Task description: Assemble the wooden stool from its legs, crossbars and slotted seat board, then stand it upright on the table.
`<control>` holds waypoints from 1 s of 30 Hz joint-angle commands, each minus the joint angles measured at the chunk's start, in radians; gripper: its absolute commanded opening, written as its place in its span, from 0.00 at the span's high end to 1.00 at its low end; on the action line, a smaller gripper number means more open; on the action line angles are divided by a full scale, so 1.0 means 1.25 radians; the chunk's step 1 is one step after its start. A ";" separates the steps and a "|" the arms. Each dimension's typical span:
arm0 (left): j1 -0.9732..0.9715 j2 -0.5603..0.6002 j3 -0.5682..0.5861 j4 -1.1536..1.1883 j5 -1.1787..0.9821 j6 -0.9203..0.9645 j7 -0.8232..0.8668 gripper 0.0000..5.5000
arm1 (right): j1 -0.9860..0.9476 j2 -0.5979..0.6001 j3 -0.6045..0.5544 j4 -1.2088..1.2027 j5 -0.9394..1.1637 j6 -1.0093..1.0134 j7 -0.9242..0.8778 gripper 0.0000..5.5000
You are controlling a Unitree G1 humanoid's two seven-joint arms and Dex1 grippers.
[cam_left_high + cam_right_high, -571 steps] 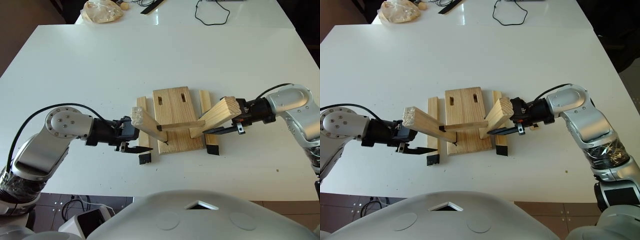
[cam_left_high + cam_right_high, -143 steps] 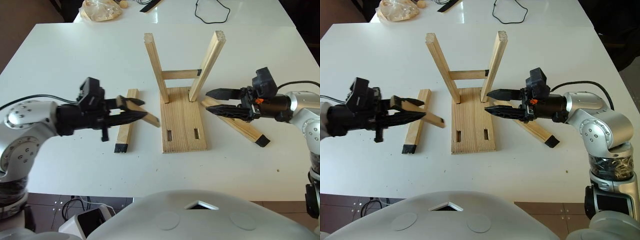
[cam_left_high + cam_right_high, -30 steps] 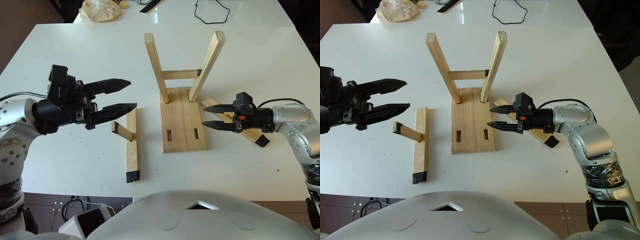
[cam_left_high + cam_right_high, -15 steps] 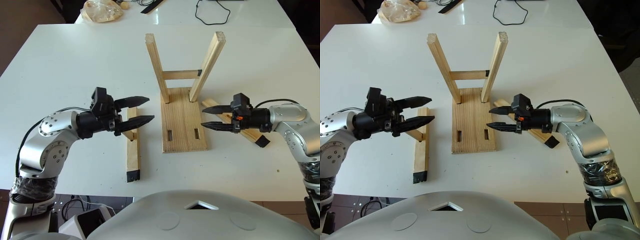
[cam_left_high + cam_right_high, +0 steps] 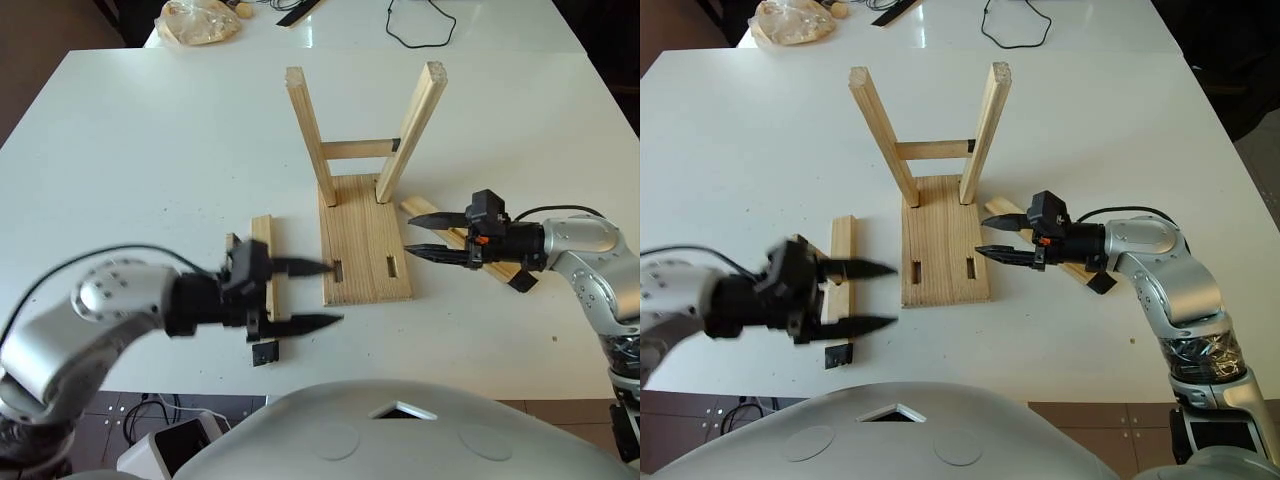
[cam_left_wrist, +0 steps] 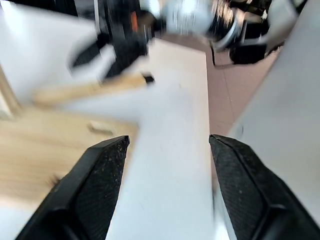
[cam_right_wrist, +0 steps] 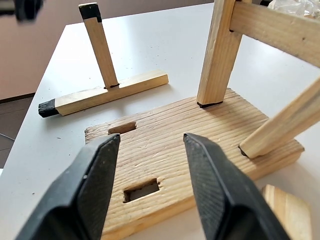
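**Half a stool standing, both grippers open and empty**

Lower left of the head view: the left gripper [image 5: 322, 295] hangs well above the white table [image 5: 140, 150]. Its fingers are spread wide and there is nothing between them. Under it lies a loose leg [image 5: 843, 238] of pale wood, black-tipped at its near end. A short crossbar [image 7: 100, 50] stands straight up out of it.

Centre frame: the slotted seat board [image 5: 365, 235] lies flat, light pine with the grain running lengthwise. The pair of rectangular slots [image 5: 340, 270] at its near end gape open. At the far end two legs [image 5: 306, 130] stand in the board, leaning apart towards their tops. A second crossbar [image 5: 357, 150] ties them together partway up.

To the right: the right gripper [image 5: 412, 234] sits at the board's right edge, pointing in at it. Its jaws are parted a moderate way and grip nothing. Beneath it another loose leg [image 5: 508, 272] lies diagonally on the table, its black tip towards the lower right
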 commanded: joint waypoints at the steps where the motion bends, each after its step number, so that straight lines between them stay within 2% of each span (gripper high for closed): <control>1: 0.123 0.014 -0.072 0.078 0.150 -0.094 -0.027 0.46 | 0.001 0.003 -0.019 -0.044 0.038 0.021 -0.010 0.57; 5: 0.152 0.019 -0.075 0.177 0.242 -0.173 -0.044 0.46 | -0.014 0.001 -0.020 -0.047 0.045 0.031 -0.016 0.57; 15: 0.159 0.119 0.025 0.343 0.373 -0.303 -0.117 0.46 | 0.002 0.006 -0.030 -0.081 0.054 0.043 -0.051 0.57; 22: 0.087 0.122 0.166 0.319 0.258 -0.251 -0.152 0.46 | 0.015 0.007 -0.028 -0.082 0.048 0.032 -0.061 0.57; 25: 0.067 0.108 0.207 0.315 0.225 -0.218 -0.143 0.39 | 0.019 0.007 -0.028 -0.083 0.045 0.028 -0.064 0.57; 27: 0.044 0.102 0.219 0.345 0.228 -0.206 -0.128 0.35 | 0.022 0.008 -0.030 -0.084 0.044 0.026 -0.066 0.57; 30: 0.041 0.103 0.217 0.384 0.253 -0.206 -0.131 0.35 | 0.025 0.009 -0.029 -0.082 0.039 0.020 -0.068 0.57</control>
